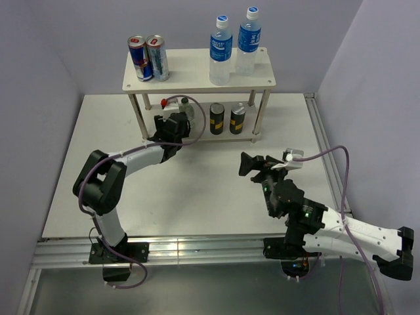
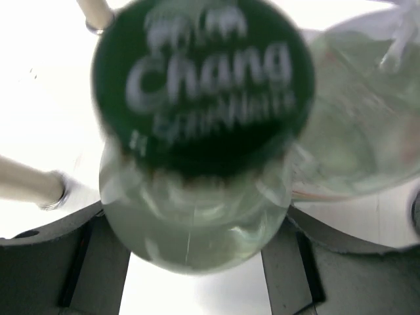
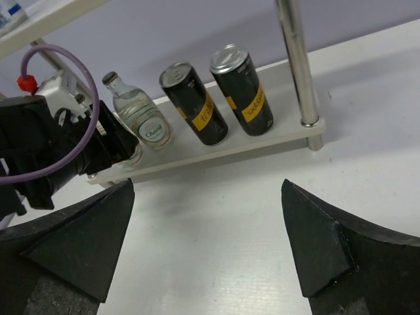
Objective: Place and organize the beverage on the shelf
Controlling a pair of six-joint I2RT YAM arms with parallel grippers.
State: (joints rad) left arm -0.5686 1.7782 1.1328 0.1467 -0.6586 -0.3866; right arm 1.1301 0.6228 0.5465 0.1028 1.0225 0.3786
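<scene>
Pale lilac walls (image 1: 52,39) close round a matt white table (image 1: 216,210). At its 12 o'clock edge stands the shelf (image 1: 190,73), two flat cream boards on thin round legs (image 3: 295,65) of bright metal.

On the top board, toward 9 o'clock, stand two slim cans (image 1: 157,58), glossy blue and silver. Toward 3 o'clock are two blue bottles (image 1: 221,49), clear plastic with blue labels and white caps.

On the lower board, right of its middle, two dark cans (image 3: 193,102) stand side by side, brown-black cylinders with yellow bands and silver tops. At their 9 o'clock stands the second bottle (image 3: 139,121), small, clear and round-shouldered.

Just beside it, at the board's 9 o'clock end, the left gripper (image 1: 177,120) is clamped on the held bottle (image 2: 197,216). Its grey fingers (image 2: 39,262) press the clear sides, and the round green cap (image 2: 203,85) bears blurred white lettering.

The right gripper (image 1: 254,165) hangs above the table near 4 o'clock, well apart from the shelf, its black wedge-shaped fingers spread wide.
</scene>
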